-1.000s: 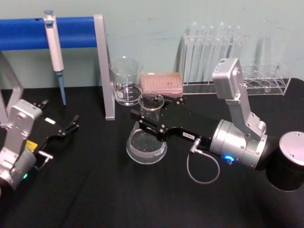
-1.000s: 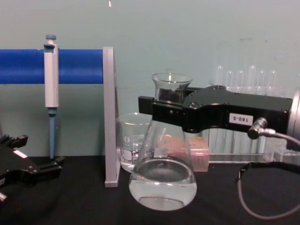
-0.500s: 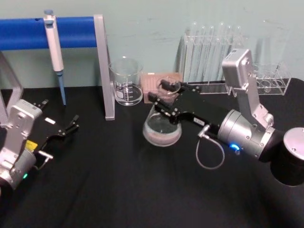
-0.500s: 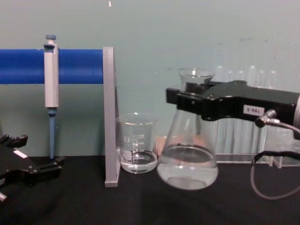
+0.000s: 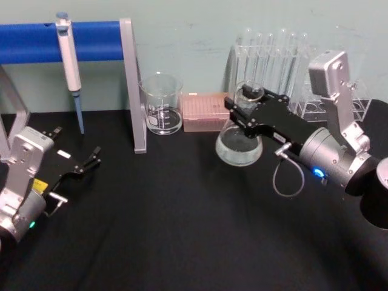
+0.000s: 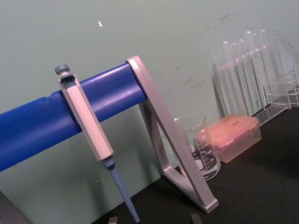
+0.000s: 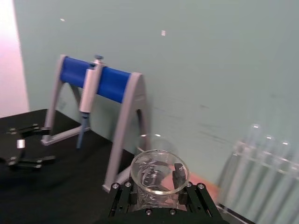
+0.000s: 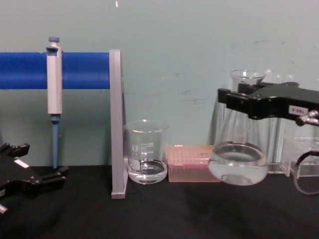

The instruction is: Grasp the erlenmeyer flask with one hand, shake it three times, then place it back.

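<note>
The erlenmeyer flask point(image 5: 239, 145) is clear glass with a little clear liquid in its wide base. It hangs just above the black table, in front of the test tubes. My right gripper point(image 5: 247, 113), the hand, is shut on the flask's neck below the flared rim. From the chest the flask point(image 8: 238, 160) is seen off the tabletop, with the black right gripper point(image 8: 245, 102) clamped across its neck. The right wrist view looks down on the flask's rim point(image 7: 159, 171) between the jaws. My left gripper point(image 5: 91, 160) rests open at the left of the table, away from the flask.
A glass beaker point(image 5: 161, 107) and a pink tip box point(image 5: 207, 113) stand at the back, left of the flask. A pipette point(image 5: 70, 56) hangs on the blue-barred stand point(image 5: 130, 85). The test tube rack point(image 5: 285, 63) is right behind the flask. The black cylinder point(image 5: 377, 200) far right is a joint of my right arm.
My right gripper has swung the flask to the right and toward the back, from in front of the beaker to in front of the test tubes. The left arm has not moved.
</note>
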Tool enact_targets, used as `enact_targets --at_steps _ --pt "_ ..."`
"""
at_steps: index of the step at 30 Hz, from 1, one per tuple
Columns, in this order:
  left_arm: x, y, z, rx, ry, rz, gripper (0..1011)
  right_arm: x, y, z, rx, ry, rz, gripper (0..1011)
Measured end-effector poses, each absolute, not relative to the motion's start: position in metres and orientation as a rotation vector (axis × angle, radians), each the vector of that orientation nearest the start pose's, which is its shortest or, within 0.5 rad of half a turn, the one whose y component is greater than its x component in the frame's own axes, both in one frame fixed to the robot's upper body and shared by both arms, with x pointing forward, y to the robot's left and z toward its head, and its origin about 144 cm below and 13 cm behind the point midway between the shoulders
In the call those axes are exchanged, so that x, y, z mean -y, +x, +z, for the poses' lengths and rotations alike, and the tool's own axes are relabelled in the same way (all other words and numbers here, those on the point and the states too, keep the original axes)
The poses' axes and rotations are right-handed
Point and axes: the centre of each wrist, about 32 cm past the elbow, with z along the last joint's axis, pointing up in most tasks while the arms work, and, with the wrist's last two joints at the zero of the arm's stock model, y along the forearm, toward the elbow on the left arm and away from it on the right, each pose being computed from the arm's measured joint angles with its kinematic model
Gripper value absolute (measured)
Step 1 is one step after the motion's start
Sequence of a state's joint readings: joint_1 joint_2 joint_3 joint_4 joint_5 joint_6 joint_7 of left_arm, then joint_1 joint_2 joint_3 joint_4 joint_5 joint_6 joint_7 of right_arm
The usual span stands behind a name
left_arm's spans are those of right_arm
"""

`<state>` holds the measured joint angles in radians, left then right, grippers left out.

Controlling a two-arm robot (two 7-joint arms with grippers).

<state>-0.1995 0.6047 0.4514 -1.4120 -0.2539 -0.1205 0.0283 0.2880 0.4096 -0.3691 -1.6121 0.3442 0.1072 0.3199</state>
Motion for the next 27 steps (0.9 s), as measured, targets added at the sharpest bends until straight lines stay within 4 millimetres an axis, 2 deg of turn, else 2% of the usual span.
enact_targets --at_steps 13,27 --pt "-0.31 0.489 1.14 0.285 0.305 1.248 1001 0.247 0.52 1.23 0.149 -0.061 -1.013 456" --pt "-0.31 0.489 1.14 0.285 0.304 1.248 1001 0.253 0.52 1.229 0.146 -0.068 -1.049 456"
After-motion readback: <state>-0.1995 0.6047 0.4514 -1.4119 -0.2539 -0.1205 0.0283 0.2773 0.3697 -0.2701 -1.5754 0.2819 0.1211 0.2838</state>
